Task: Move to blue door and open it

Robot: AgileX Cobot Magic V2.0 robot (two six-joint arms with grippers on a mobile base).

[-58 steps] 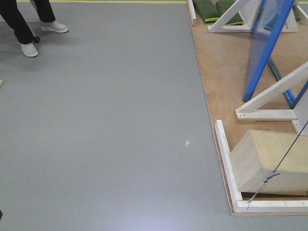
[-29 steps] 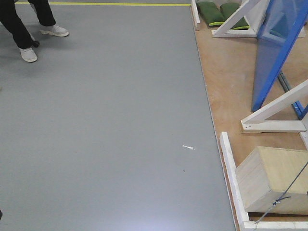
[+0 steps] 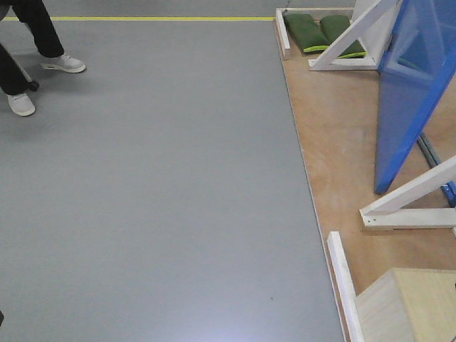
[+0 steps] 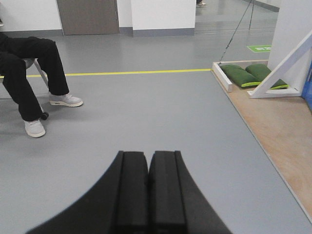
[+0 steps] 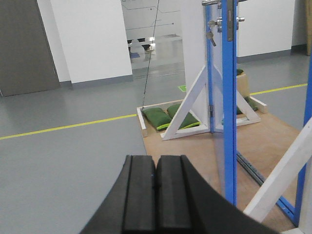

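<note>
The blue door (image 3: 412,92) stands on a wooden platform at the right of the front view, leaning across the frame's top right corner. In the right wrist view the blue door (image 5: 227,97) is seen edge-on, with its silver handle and lock (image 5: 214,22) at the top. It is some way ahead and to the right of my right gripper (image 5: 155,158), which is shut with nothing in it. My left gripper (image 4: 148,155) is also shut and empty, over bare grey floor, with only a sliver of blue at that view's right edge.
White triangular braces (image 3: 410,203) hold the door frame on the plywood platform (image 3: 335,142). Green sandbags (image 3: 317,32) lie at its far end. A pale wooden box (image 3: 406,306) sits at bottom right. A seated person's legs (image 4: 29,78) are at the left. A yellow line (image 3: 142,18) crosses the floor.
The view has advanced across the floor: the door, platform and wooden box have slid down and right in the frame, and the sandbags have come into fuller view.
</note>
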